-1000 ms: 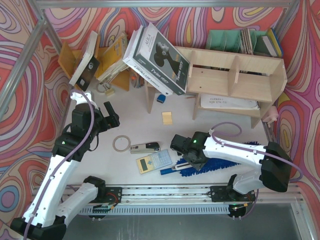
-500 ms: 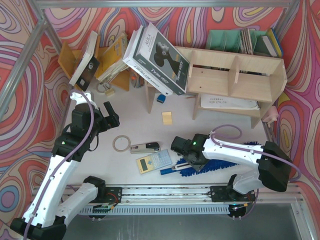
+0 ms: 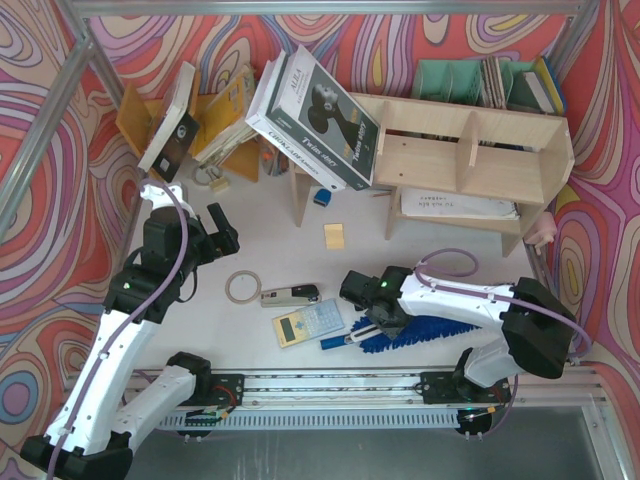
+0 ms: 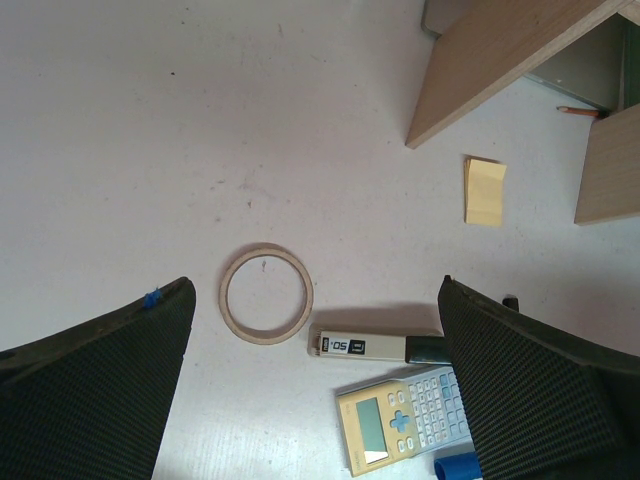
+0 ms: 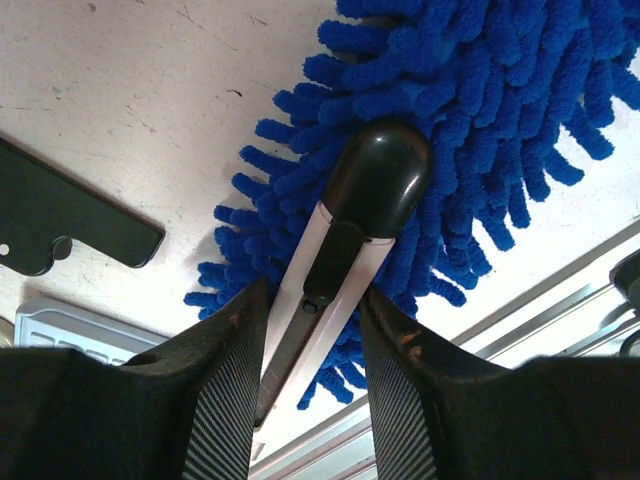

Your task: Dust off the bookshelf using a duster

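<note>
Your right end effector (image 5: 315, 305) sat low over the duster (image 5: 520, 110), which lay flat along the near edge of the worktop (image 3: 270, 225), right of the middle and well apart from the bookshelf (image 3: 470, 150) at the far right. Its jaws stood narrowly either side of the slim black-and-silver part of the duster's handle, on top of the fluffy blue fibres. I could not tell whether they were pinching it or only flanking it. Closing there would likely have lifted the duster by its handle. It could also have snagged a few fibres and dragged the duster until it dropped. The thin blue handle (image 3: 337, 342) ended just beside the calculator (image 3: 308, 323), so a sideways tug could have shoved that too. Your left end effector (image 4: 312, 290) hung spread wide and empty over the left half of the worktop, too far off to help.
</note>
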